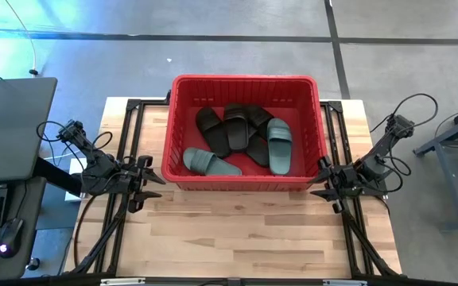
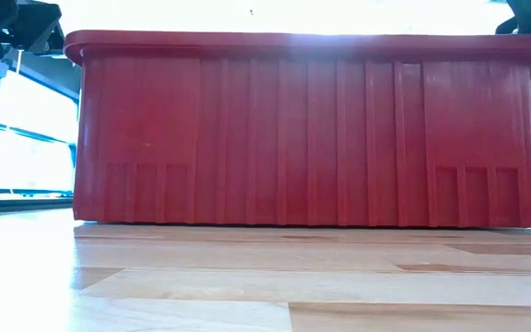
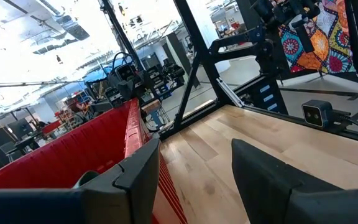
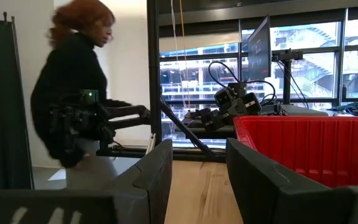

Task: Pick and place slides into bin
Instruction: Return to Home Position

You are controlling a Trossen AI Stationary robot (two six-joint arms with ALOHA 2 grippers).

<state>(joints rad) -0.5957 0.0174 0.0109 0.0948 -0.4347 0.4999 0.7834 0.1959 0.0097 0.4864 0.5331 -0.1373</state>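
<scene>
looking down on a wooden table [image 1: 245, 238] with a large red bin [image 1: 245, 79] at its middle – every place below is given from that bin. just beside the bin's left wall, by its front corner, the left gripper [image 1: 151, 181] hovers with its tips aimed at the wall; in the left wrist view its two dark fingers [image 3: 135, 180] stand apart with nothing between them. inside the bin lie the slides: one teal-green slide [image 1: 210, 163] in the front-left corner, its long axis running roughly along the front wall; a cluster of black slides [image 1: 233, 131] overlapping in the middle; a second teal-green slide [image 1: 279, 144] toward the right wall, lying front to back. just beside the bin's right wall, again by the front corner, the right gripper [image 1: 321, 181] faces inward, its fingers [image 4: 154, 168] likewise spread and empty. no slide shows outside the bin, so picking looks finished – each arm seems to need only to draw outward, away from its own wall, without clipping the rim.
</scene>
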